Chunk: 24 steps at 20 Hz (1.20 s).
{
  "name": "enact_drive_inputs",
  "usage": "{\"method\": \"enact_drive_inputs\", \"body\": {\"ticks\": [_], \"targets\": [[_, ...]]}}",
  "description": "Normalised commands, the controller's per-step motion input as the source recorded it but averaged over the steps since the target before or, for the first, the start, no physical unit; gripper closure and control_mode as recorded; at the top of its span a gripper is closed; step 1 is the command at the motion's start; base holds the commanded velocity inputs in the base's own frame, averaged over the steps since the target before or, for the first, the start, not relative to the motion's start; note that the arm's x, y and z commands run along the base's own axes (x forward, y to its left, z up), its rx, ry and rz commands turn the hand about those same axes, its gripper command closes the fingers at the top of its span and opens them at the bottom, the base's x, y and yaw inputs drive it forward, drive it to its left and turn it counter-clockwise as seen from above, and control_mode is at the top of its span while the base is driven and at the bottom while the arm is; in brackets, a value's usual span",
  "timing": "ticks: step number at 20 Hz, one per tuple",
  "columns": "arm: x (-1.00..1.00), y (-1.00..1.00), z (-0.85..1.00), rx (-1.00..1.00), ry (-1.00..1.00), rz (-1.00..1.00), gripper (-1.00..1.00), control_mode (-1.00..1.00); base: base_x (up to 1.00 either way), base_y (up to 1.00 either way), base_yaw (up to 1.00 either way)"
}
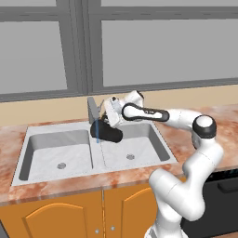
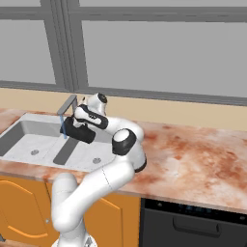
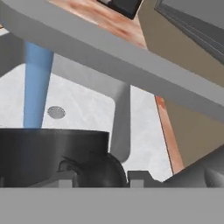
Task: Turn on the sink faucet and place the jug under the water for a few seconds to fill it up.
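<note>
Jug (image 1: 106, 133) held under one blue water (image 1: 96, 131) stream.
Gripper (image 1: 112, 122) clamps the single black jug, tipped sideways, beneath the faucet (image 1: 93, 108) over the two-basin sink's (image 1: 28, 153) divider.

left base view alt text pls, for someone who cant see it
A white robot arm's end effector holds a black jug tipped on its side under a thin blue stream of water from the grey sink faucet, above a pale double-basin sink.
</note>
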Motion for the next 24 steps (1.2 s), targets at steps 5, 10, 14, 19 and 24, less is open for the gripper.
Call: {"method": "enact_drive_inputs", "body": {"ticks": [5, 10, 14, 19, 24], "targets": [[-0.09, -0.07, 0.00, 0.09, -0.19, 0.09, 1.00, -1.00, 0.00, 0.00, 0.00], [-0.20, -0.31, 0.00, 0.15, -0.16, 0.14, 1.00, -1.00, 0.00, 0.00, 0.00], [-0.16, -0.17, 0.01, 0.17, -0.04, 0.06, 1.00, -1.00, 0.00, 0.00, 0.00], [0.00, 0.08, 0.21, 0.14, 0.19, 0.00, 1.00, -1.00, 0.00, 0.00, 0.00], [0.00, 0.07, 0.04, 0.08, 0.30, 0.00, 1.00, -1.00, 0.00, 0.00, 0.00]]}}
